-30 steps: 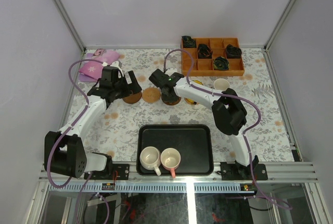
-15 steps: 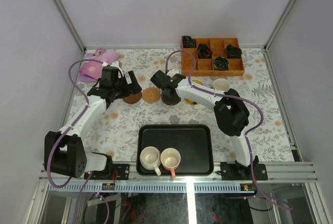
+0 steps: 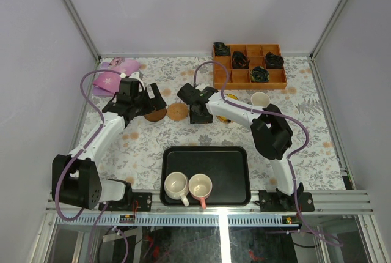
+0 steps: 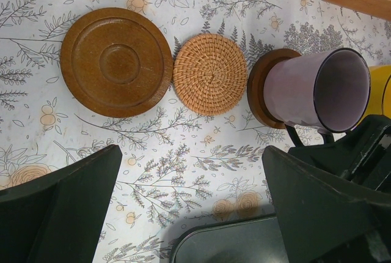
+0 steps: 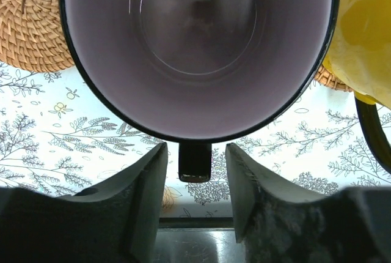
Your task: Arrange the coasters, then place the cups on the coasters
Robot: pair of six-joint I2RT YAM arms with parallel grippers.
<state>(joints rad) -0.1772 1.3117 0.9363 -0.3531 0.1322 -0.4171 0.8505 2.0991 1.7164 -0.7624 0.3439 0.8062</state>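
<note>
**Mauve cup [image 4: 305, 92] sits on a dark coaster [image 4: 256, 95], right pincer [image 5: 195, 147] open around its handle [image 5: 195, 160]**

Top view: you see the right pincer low over the mauve cup, hiding most of it. The left pincer [image 3: 153, 99] hovers left of the mauve cup, above the bare coasters. A white cup [image 3: 260, 99] stands well to the right of the mauve cup, in front of the orange box [image 3: 249, 76]. The cream cup [image 3: 176, 185] and the pink-handled cup [image 3: 200, 186] sit side by side on the black tray [image 3: 208, 156], nearer the arm bases than the mauve cup.

Left wrist view: the left pincer is spread wide and holds nothing; only the flowered surface [image 4: 183, 153] shows between its fingers [image 4: 61, 208]. The mauve cup stands on the dark coaster. A woven coaster [image 4: 210, 74] lies just left of that coaster, about touching it, and a larger wooden coaster [image 4: 116, 61] lies one place further left. Both are bare. A sliver of the yellow cup [image 4: 382, 92] shows just right of the mauve cup.

Right wrist view: you look straight down into the mauve cup. Its handle stands between the two fingers with a gap on each side, so neither finger touches it and nothing is gripped. The yellow cup is close on the mauve cup's right, and a second woven coaster [image 5: 333, 79] peeks out under it.
</note>
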